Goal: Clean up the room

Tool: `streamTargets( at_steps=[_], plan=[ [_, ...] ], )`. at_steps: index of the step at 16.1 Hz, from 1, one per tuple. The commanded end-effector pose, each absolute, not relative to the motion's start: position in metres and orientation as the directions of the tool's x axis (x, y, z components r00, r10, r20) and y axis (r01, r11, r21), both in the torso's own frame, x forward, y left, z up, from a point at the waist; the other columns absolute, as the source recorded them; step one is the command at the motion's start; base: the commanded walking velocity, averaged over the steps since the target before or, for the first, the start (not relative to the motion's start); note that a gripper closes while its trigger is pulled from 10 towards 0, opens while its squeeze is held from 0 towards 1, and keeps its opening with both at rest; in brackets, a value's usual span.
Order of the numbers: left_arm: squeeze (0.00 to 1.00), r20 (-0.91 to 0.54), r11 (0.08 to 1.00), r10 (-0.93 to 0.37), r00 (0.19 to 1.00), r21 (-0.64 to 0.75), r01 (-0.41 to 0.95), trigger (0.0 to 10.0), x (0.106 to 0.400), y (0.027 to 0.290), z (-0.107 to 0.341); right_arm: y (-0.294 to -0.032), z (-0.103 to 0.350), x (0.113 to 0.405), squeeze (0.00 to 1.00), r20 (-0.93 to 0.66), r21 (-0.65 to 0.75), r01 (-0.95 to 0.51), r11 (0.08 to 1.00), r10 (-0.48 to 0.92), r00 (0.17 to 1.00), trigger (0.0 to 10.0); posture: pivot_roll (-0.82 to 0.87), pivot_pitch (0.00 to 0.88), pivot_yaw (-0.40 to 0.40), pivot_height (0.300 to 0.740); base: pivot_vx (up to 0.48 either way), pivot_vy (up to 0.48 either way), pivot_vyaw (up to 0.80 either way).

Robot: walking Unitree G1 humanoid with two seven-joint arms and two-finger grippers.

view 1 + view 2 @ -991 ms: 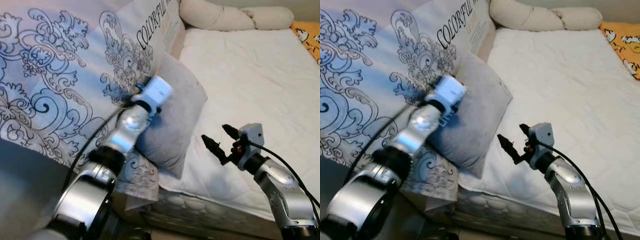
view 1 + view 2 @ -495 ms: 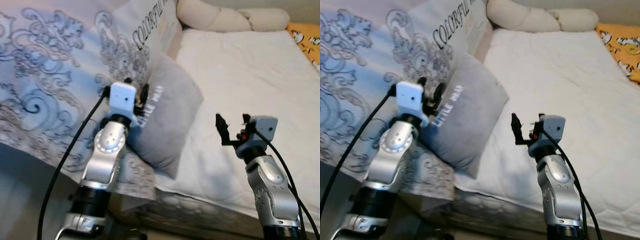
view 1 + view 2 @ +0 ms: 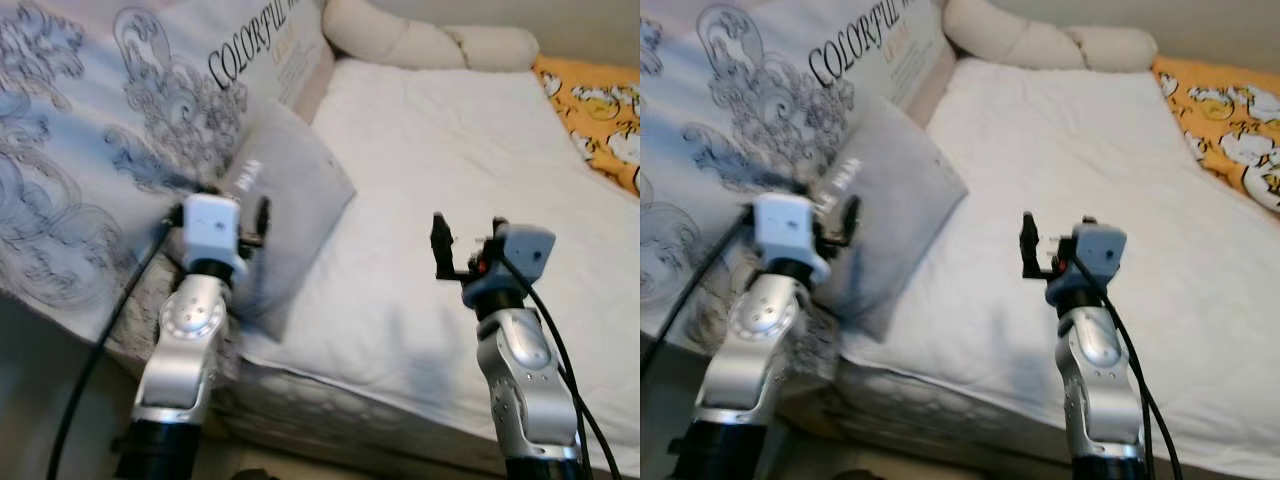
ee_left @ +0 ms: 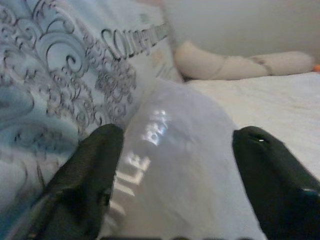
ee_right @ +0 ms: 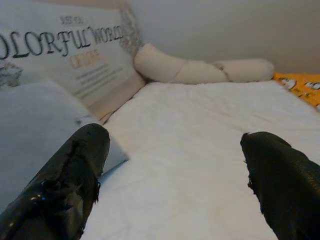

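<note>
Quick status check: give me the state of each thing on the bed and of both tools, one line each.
Small grey cushion with white lettering: propped aslant against the patterned duvet, not gripped.
Blue-grey scroll-patterned duvet: heaped along the bed's left side.
White mattress sheet: spread flat, slightly wrinkled.
Long cream bolster pillow: lying across the head of the bed.
Orange printed fabric: lying at the right edge.
Left tool: open, pointing at the cushion.
Right tool: open, above the sheet.

Both arms raised, left gripper (image 4: 172,165) and right gripper (image 5: 175,170) fingers spread wide.
</note>
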State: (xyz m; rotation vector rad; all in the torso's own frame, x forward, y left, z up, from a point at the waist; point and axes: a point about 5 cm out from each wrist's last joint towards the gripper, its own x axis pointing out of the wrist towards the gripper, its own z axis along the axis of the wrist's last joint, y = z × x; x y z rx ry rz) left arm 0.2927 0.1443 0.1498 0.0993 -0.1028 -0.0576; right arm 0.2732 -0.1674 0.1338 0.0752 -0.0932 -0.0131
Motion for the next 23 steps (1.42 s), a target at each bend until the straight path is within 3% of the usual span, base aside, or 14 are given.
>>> streamTargets(
  at_steps=[1,8,13,23],
  plan=[
    [1.0,0.056,0.994,-0.048,0.997,0.099,0.042,10.0,0.29,0.145,0.138,-0.177,0.129,0.271,1.0,0.061,0.05,0.06,0.997,-0.063,0.996,10.0,0.02,0.0,0.013,0.74,0.0,-0.48,0.0],
    [1.0,-0.044,0.983,0.093,0.995,0.164,-0.085,10.0,0.268,0.184,0.11,-0.185,0.102,0.275,1.0,-0.11,-0.007,0.08,0.997,-0.081,0.991,10.0,0.07,0.0,-0.042,0.74,0.0,-0.48,0.0],
    [1.0,-0.079,0.983,0.113,0.99,0.157,-0.099,10.0,0.256,0.186,0.102,-0.183,0.098,0.273,1.0,-0.137,-0.01,0.086,0.996,-0.087,0.987,10.0,0.07,0.0,-0.042,0.74,0.0,-0.48,0.0],
    [1.0,-0.087,0.986,0.079,0.993,0.157,-0.065,10.0,0.263,0.177,0.102,-0.193,0.097,0.268,1.0,-0.152,-0.014,0.119,0.993,-0.12,0.981,10.0,0.04,0.0,-0.022,0.74,0.0,-0.48,0.0]
  ],
)
